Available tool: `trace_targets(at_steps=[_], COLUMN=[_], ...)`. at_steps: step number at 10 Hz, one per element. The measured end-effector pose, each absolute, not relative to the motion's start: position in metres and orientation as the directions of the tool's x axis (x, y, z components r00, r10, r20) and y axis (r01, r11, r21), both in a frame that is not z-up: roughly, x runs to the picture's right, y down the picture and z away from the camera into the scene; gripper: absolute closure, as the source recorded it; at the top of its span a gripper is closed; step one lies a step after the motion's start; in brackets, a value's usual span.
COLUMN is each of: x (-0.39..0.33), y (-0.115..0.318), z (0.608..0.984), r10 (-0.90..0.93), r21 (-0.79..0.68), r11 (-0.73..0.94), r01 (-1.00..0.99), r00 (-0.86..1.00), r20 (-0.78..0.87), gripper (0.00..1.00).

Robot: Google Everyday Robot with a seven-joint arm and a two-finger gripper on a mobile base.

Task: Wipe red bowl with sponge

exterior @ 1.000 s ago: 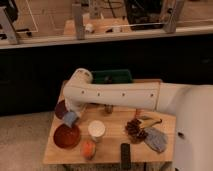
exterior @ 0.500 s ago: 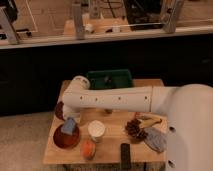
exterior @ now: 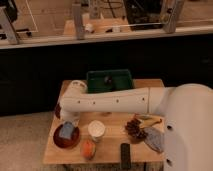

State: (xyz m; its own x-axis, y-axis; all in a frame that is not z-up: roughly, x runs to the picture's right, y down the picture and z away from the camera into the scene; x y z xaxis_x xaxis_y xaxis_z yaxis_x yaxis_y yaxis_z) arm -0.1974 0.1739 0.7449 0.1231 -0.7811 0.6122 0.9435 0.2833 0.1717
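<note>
The red bowl (exterior: 65,140) sits at the front left of the wooden table (exterior: 110,150). My white arm reaches across the table from the right and bends down at the left end. My gripper (exterior: 67,123) hangs just over the bowl, shut on the small grey-blue sponge (exterior: 66,131). The sponge hangs over the bowl, covering its middle. My arm hides the fingers themselves for the most part.
A purple bowl (exterior: 57,111) peeks out behind my wrist. A white cup (exterior: 96,129), an orange object (exterior: 88,148) and a black flat object (exterior: 125,155) stand along the front. A green bin (exterior: 109,80) is at the back. A dark cluster (exterior: 135,129) and grey-blue cloth (exterior: 154,139) lie right.
My arm has swung down and toward the front, bringing the sponge lower, over the red bowl.
</note>
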Motion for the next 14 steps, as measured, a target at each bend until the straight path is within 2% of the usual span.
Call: trace_targets(at_steps=[4,9,14], x=[-0.207,-0.209,-0.226], y=[0.193,0.193,0.196], z=[0.75,0.754,0.738], r10=[-0.8,-0.813,-0.812], r21=[0.17,0.182,0.236], r11=[0.242,0.229,0.208], r01=[0.955,0.956,0.949], r00=[0.098,0.085,0.033], r20=[0.593,0.577,0.583], gripper=[1.0,1.0,1.0])
